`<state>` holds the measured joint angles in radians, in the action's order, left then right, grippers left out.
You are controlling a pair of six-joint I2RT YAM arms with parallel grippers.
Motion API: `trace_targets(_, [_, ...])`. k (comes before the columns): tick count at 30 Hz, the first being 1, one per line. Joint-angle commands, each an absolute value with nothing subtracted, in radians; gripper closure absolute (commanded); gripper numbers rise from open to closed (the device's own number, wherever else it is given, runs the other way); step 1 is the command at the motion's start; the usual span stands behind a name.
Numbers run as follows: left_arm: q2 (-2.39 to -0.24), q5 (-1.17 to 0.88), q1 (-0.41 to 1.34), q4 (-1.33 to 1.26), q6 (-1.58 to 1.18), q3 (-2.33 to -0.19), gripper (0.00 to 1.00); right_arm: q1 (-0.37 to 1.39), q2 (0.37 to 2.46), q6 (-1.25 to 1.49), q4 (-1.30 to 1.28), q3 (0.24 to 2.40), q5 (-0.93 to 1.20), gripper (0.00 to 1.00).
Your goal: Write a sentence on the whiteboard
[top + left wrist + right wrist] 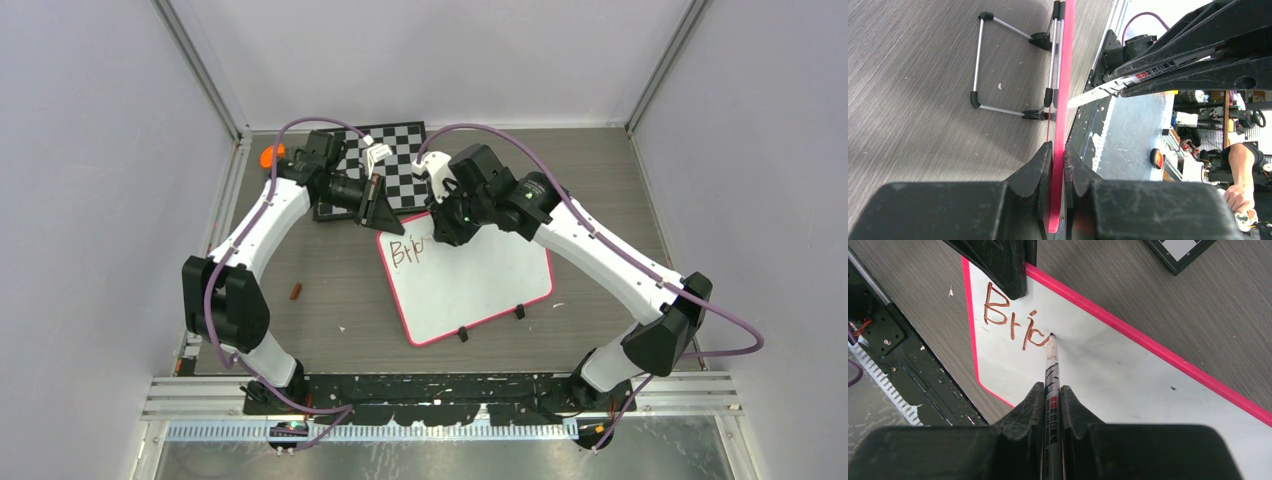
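Mid-word at the table's centre: my right gripper [1052,388] is closed narrowly on a marker [1051,362]. Its tip touches the whiteboard [490,285] just right of the reddish-brown "Bri" and a part-drawn fourth letter, all there is of the sentence [1010,322] so far. My left gripper [1058,152] pinches the board's pink rim at the far-left corner, jaws nearly together, steadying it. The board sits skewed, just near of a checkered board [395,155], its two black clip feet on the near edge. I judge the task barely begun, with most of the first line and all of the second to come. Next, I reckon, the tip must finish that letter and travel right, under light, even pressure, with the left grip firm so the board does not slide.
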<state>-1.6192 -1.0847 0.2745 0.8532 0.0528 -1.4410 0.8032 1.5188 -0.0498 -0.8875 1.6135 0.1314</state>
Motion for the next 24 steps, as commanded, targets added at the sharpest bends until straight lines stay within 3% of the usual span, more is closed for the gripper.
trace_targets(1, [-1.585, -1.071, 0.273, 0.862, 0.034, -1.451, 1.00, 0.801, 1.519, -0.054, -0.868, 1.630, 0.121, 1.00])
trace_targets(18, [-1.591, -1.070, 0.273, 0.858, 0.033, -1.445, 1.00, 0.818, 1.505, -0.040, -0.880, 1.508, 0.160, 1.00])
trace_targets(24, [-1.591, -1.068, 0.273, 0.859, 0.032, -1.445, 1.00, 0.841, 1.537, -0.037, -0.872, 1.555, 0.171, 1.00])
